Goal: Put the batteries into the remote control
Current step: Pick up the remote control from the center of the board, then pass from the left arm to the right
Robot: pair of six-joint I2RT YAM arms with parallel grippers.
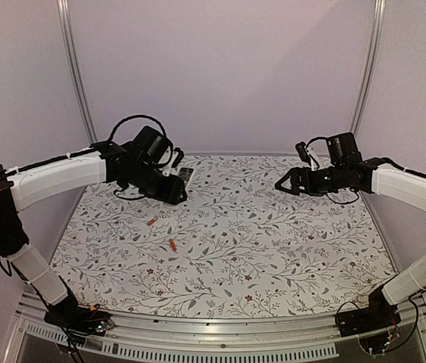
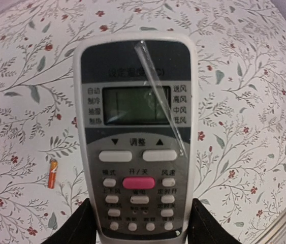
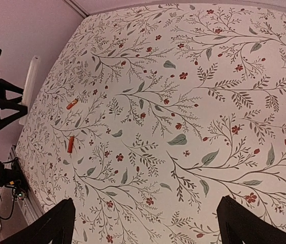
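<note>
Black fingers (image 2: 76, 226) of the left gripper (image 2: 144, 216) fill the bottom of the left wrist view, one pressed against each long side of the slim white-grey rectangular plastic remote control (image 2: 135, 127) – a pinch on its lower end. The handset is button face up, showing a dark display, white keys and one pink key. A clear narrow strip (image 2: 159, 96) runs diagonally across the display.

From above, the remote control (image 1: 186, 175) is over the left half of the floral-printed white surface (image 1: 288, 249), close to its far edge. It is held clear of the surface.

Two tiny orange-red cylindrical batteries (image 1: 152, 221) (image 1: 172, 244) lie loose on the surface, well apart from the handset and nearer the near edge. They are near each other but not touching, the first closer to the left edge. One of them (image 2: 53, 173) shows left of the handset in the left wrist view.

At the far right of the surface hangs the right gripper (image 1: 284, 184), pointing left – its jaws spread wide, with nothing between them.
</note>
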